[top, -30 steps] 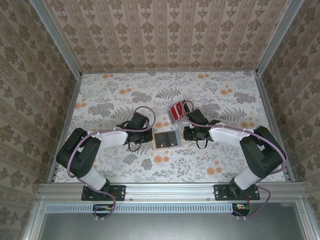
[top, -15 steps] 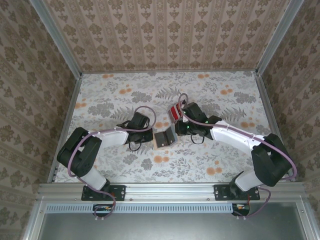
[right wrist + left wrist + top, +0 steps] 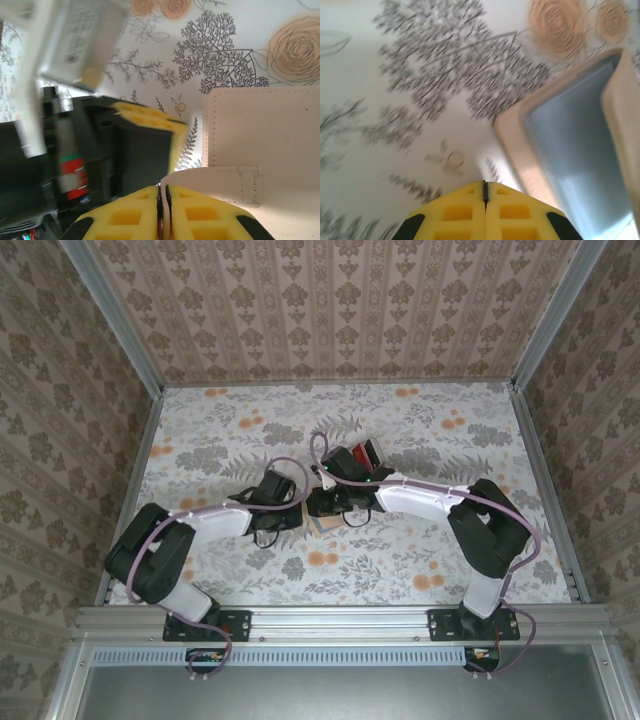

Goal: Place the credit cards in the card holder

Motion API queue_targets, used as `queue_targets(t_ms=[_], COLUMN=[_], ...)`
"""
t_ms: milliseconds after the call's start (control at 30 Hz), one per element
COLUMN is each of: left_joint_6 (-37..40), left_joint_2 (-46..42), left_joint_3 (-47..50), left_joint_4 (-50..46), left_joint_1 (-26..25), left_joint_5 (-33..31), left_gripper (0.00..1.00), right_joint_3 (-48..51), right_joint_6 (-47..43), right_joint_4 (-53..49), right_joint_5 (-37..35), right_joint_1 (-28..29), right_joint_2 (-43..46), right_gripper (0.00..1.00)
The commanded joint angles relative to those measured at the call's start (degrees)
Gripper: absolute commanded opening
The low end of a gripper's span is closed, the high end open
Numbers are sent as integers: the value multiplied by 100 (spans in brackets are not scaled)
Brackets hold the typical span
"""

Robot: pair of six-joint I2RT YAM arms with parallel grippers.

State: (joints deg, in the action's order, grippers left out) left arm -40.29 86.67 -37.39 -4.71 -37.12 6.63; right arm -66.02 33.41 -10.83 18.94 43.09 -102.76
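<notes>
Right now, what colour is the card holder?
Pale tan card holder, clearest in right wrist view.

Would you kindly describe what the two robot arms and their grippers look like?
Both arms match: the left arm and right arm have white link shells, black joints and a lilac cable looping alongside. The left gripper and right gripper have yellow fingers with square recesses and black outer corners.

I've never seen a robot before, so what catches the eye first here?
Mid-table, the right gripper pinches a flap of the tan holder, while the left gripper, shut, sits close beside it. Red cards lie just behind them on the flowery table.
</notes>
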Motion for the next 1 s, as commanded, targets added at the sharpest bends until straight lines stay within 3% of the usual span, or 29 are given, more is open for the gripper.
queue_targets(t_ms=[0, 167, 467, 633, 833, 967], left_joint_6=[113, 227, 312, 433, 542, 730], left_joint_2=[-459, -909, -1102, -1302, -1442, -1539], left_joint_3=[246, 425, 139, 111, -92, -376], left_joint_4=[-427, -497, -593, -731, -875, -1100], left_joint_1=[208, 585, 645, 677, 718, 739], left_joint_5=[-286, -290, 39, -192, -102, -180], left_gripper=[0, 1, 2, 3, 4, 3], right_joint_3=[26, 121, 2, 167, 488, 756], right_joint_6=[96, 148, -28, 9, 56, 43], right_joint_4=[-35, 37, -379, -366, -321, -319], right_joint_5=[64, 237, -83, -297, -550, -698], right_joint_1=[2, 125, 86, -28, -226, -393], right_joint_2=[-144, -245, 393, 944, 1377, 1487], right_gripper=[18, 44, 59, 70, 73, 65])
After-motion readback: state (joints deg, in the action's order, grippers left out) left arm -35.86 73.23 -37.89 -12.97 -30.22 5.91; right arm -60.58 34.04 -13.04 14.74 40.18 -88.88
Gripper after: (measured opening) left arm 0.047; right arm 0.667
